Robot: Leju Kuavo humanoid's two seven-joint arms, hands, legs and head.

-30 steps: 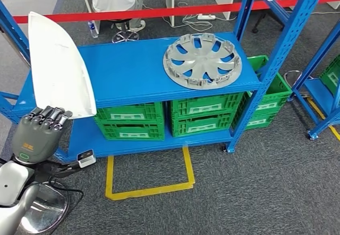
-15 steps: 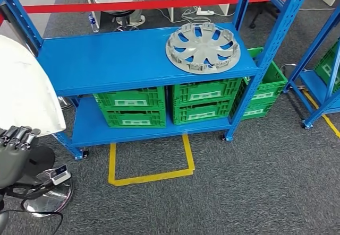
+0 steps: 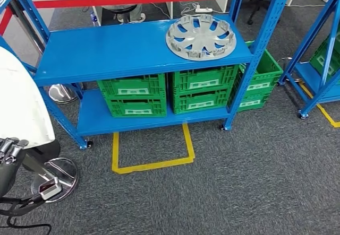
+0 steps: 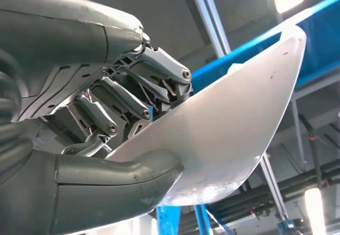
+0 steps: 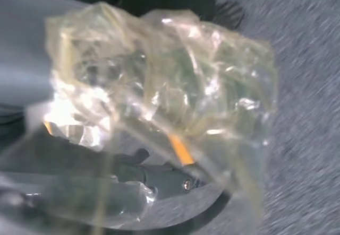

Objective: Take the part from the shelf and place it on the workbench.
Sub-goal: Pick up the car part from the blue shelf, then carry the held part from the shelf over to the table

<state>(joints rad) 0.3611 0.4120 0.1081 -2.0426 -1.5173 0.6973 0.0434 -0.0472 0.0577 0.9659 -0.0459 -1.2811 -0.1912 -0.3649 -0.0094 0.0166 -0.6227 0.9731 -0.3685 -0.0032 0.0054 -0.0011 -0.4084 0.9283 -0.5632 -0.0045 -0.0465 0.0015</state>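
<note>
A white curved shell part (image 3: 20, 102) stands at the left edge of the head view, off the blue shelf (image 3: 120, 49). My left hand (image 3: 8, 158) grips its lower end. In the left wrist view the thumb lies under the part (image 4: 232, 123) and the fingers (image 4: 120, 105) press on its other face. My right hand (image 5: 120, 187) is blurred behind crinkled clear plastic (image 5: 160, 86) over grey carpet, and I cannot make out how its fingers lie.
A silver hubcap (image 3: 200, 36) lies on the shelf's top right. Green crates (image 3: 132, 99) fill the lower level. A yellow taped square (image 3: 152, 166) marks the carpet. A chrome stand base (image 3: 56, 176) sits near my left hand. A second shelf (image 3: 316, 76) stands right.
The whole picture has shifted as the camera moved: the shelf sits higher and further right. The white part stays in my left hand, now at the left edge and beside the shelf.
</note>
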